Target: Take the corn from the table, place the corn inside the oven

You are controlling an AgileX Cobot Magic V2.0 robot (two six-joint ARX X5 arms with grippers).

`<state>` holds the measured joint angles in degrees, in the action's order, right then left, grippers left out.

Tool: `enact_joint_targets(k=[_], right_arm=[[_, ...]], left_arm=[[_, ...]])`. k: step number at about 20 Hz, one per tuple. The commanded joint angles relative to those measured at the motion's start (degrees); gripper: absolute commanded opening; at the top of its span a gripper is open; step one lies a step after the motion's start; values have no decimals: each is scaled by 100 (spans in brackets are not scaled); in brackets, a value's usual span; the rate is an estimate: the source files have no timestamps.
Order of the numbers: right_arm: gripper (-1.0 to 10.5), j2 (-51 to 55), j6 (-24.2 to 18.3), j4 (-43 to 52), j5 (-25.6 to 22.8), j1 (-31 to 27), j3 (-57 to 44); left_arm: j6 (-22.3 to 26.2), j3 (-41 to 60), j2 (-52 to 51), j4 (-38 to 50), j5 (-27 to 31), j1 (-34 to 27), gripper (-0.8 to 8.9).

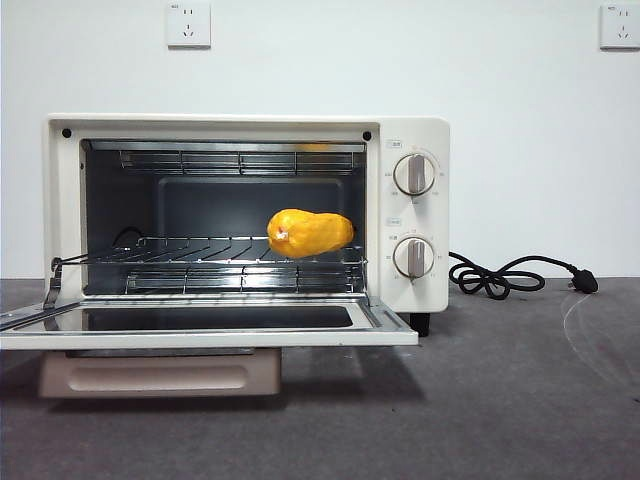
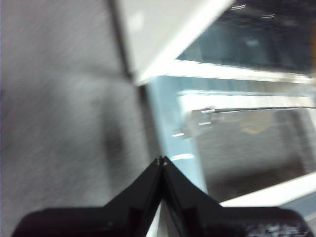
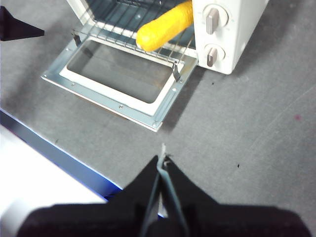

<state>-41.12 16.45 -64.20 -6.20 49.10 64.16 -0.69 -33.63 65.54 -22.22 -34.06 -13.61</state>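
Note:
The yellow-orange corn (image 1: 310,232) lies on the wire rack inside the cream-white oven (image 1: 405,135), toward the rack's right side, pale stub end facing outward; the right wrist view also shows the corn (image 3: 163,28) on the rack. The oven door (image 1: 385,325) hangs open and flat. My right gripper (image 3: 162,160) is shut and empty, held above the grey table (image 3: 247,123) well in front of the oven. My left gripper (image 2: 161,160) is shut and empty, over the open door's edge beside the oven's left side; its view is blurred.
A black power cord (image 1: 505,275) with its plug lies on the table to the right of the oven. Two round knobs (image 1: 414,175) sit on the oven's right panel. The table's front edge (image 3: 59,153) runs near my right gripper. Wall sockets (image 1: 188,24) are mounted behind.

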Motion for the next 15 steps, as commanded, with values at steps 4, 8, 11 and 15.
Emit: enact_joint_targets(k=[4, 8, 11, 15], right_arm=[[-11, 15, -61, 118, -22, 4, -15], [-12, 13, -61, 122, -22, 4, -15], [-11, 13, -59, 122, -24, 4, -15], [-12, 13, -59, 122, -26, 4, -15]], left_arm=[[-11, 31, 1064, 402, -94, 85, -8], [-9, 31, 1495, 564, -304, 127, -8], [35, 31, 1801, 560, -358, 236, -8], [96, 31, 1976, 564, -402, 470, -8]])
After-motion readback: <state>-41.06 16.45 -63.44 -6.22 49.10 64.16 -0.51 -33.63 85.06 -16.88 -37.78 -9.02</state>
